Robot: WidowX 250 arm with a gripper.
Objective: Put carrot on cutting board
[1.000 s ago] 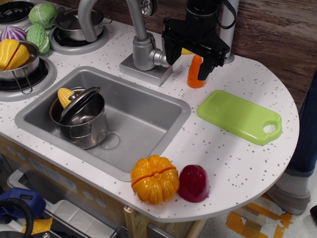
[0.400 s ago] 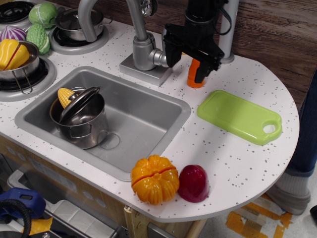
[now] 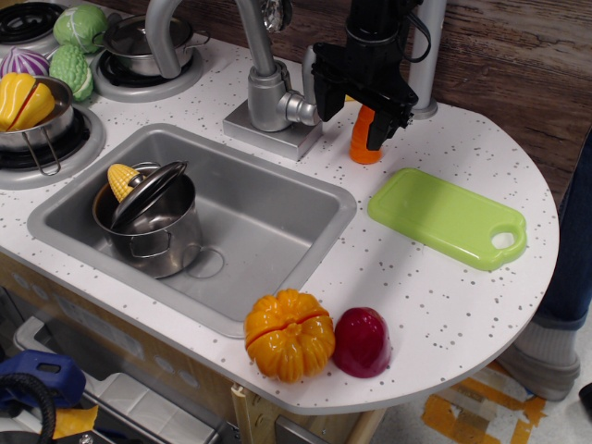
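Observation:
The small orange carrot point(image 3: 363, 141) stands upright on the white speckled counter, just right of the faucet base and left of the board. The lime-green cutting board point(image 3: 447, 217) lies flat at the right, its handle hole toward the front right, with nothing on it. My black gripper point(image 3: 353, 115) hangs over the carrot with its jaws open. One finger is to the carrot's left and the other point(image 3: 380, 128) is against its upper right side. The carrot's top is partly hidden by the gripper. I cannot tell whether the fingers touch it.
A grey faucet point(image 3: 268, 97) stands left of the gripper. The sink point(image 3: 277, 217) holds a steel pot point(image 3: 153, 227) with a corn cob. An orange pumpkin point(image 3: 289, 335) and a dark red half-round piece point(image 3: 362, 341) sit at the front edge. Stove pots and toy vegetables are at the far left.
My gripper has shifted slightly around the carrot. The carrot stays standing in the same spot.

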